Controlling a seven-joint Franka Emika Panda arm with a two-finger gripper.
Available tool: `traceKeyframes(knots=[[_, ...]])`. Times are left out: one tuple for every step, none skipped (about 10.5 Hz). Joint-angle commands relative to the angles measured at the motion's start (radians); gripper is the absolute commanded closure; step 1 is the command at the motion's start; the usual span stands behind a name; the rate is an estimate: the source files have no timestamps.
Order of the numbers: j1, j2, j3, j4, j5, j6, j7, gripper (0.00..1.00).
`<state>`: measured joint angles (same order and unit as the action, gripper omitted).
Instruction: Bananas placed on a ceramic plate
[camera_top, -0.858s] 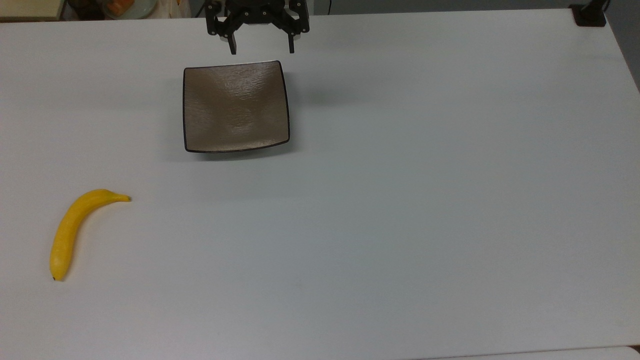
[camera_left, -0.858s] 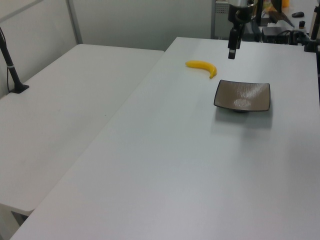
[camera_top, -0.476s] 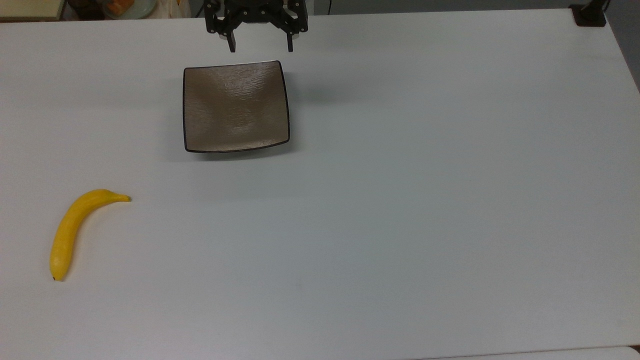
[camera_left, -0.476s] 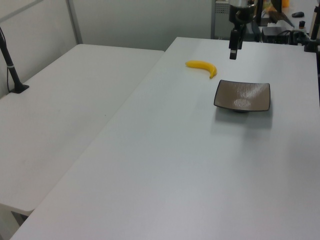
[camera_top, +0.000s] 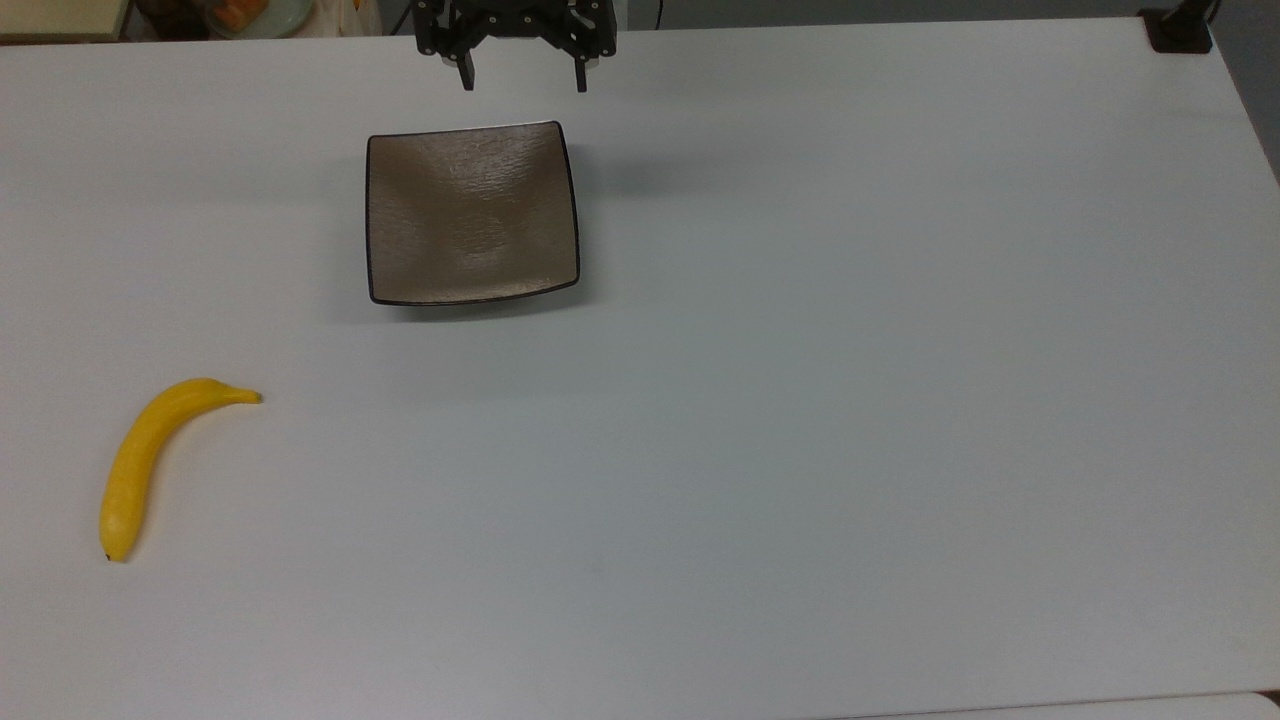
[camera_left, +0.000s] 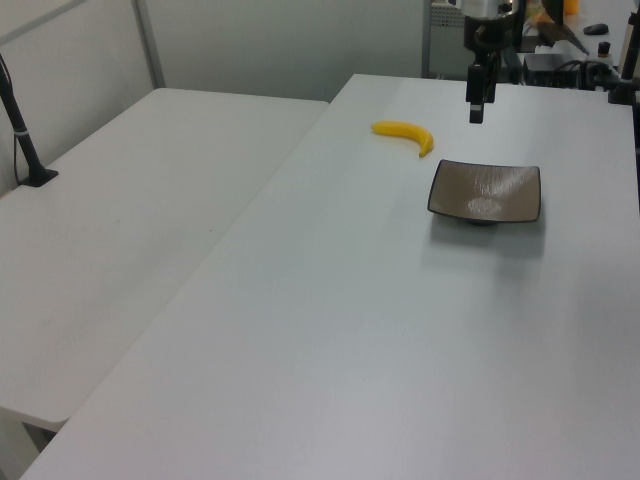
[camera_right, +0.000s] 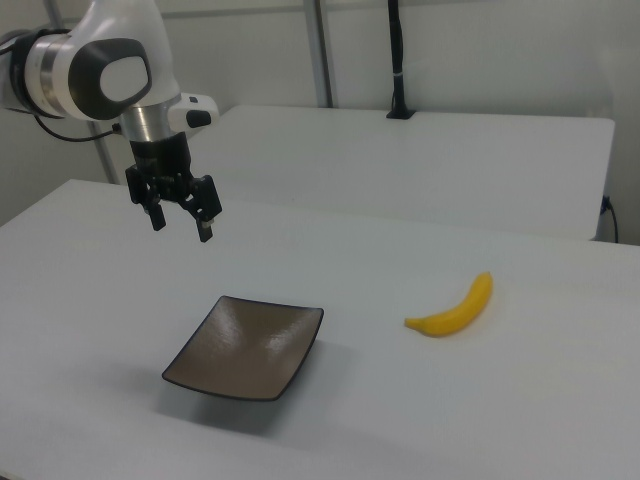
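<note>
Task not begun: banana (camera_top: 150, 458) lies on the surface (camera_top: 800, 400), well apart from the empty plate (camera_top: 470, 212); claw (camera_top: 522, 78) hangs spread apart, holding nothing.

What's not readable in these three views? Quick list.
- Black two-finger gripper, top view: its upper body and the arm are cut off by the top edge.
- Same gripper, left view: seen edge-on, so the finger spread can't be judged there.
- Square brown-grey ceramic plate: its underside and foot are hidden by its own body.
- Yellow curved banana: its underside against the white table is hidden.
</note>
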<state>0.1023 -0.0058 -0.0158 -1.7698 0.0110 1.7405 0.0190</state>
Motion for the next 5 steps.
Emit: traceKeyframes(knots=[[-0.004,0.012,-0.007,0.01,-0.022,0.023,0.018,0.0],[-0.009,0.018,-0.012,0.01,-0.022,0.08,0.019,0.0],[-0.022,0.024,-0.016,0.012,-0.022,0.133,0.019,0.0],[-0.027,0.029,-0.035,0.01,-0.02,0.204,0.021,0.0],[-0.029,0.036,-0.056,0.01,-0.02,0.244,0.035,0.0]])
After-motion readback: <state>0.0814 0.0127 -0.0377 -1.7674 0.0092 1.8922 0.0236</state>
